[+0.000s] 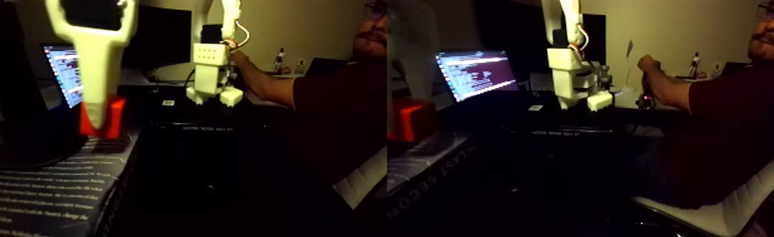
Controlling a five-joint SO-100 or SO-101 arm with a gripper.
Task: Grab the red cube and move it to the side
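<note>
The red cube (115, 120) is at the far edge of a printed black box (33, 195) in the left half of the fixed view, and again at the left edge of the right half (414, 120). My white gripper (98, 123) hangs close to the camera. One broad finger (99, 75) lies across the cube's near face, its tip at the cube's lower part. The other finger is hidden behind the cube, so the grip itself does not show. Whether the cube rests on the box or hangs just above it is unclear.
A second white arm (212, 75) stands on the dark desk behind, with a person's hand (241, 60) well behind it. An open laptop (477, 72) glows on the desk. The person sits on a white chair (720, 208) at the right.
</note>
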